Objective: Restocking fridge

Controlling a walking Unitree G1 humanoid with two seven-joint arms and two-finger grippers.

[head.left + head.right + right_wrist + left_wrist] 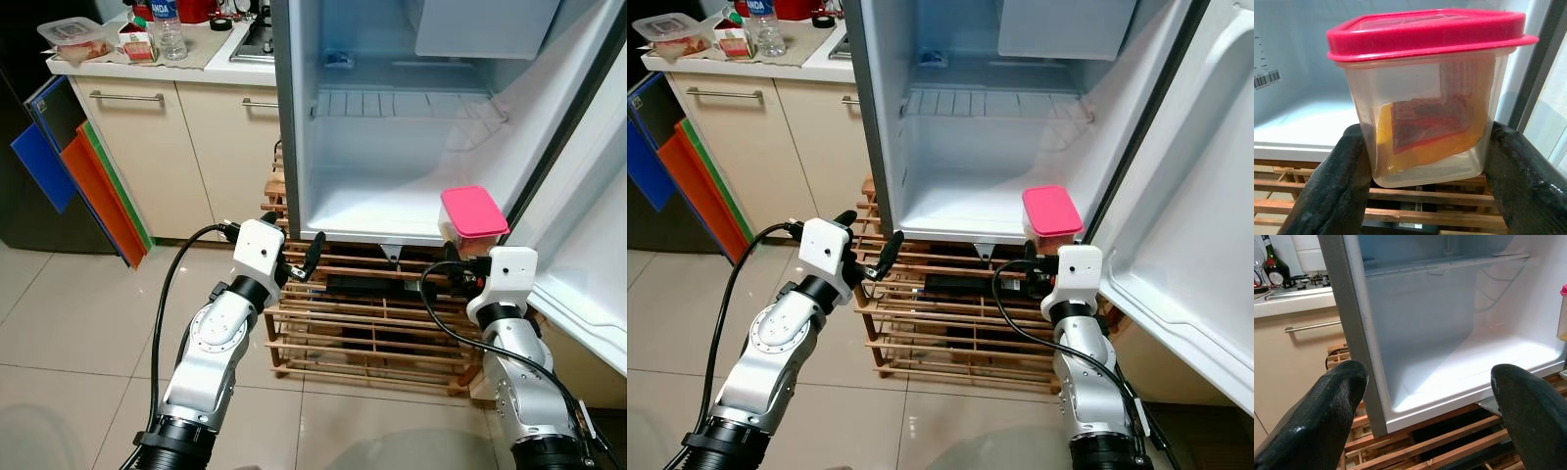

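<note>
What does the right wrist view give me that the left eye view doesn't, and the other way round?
Right wrist view alone: through the clear wall of the pink-lidded container, an orange and red packet inside, and the tool's fingers pressed against both its sides.

Left eye view alone: the left tool, open and holding nothing, before the fridge's lower left corner; the counter with a water bottle and a food tub; the open fridge door.

Both: the container held at the front right of the fridge floor, above the wooden rack.
</note>
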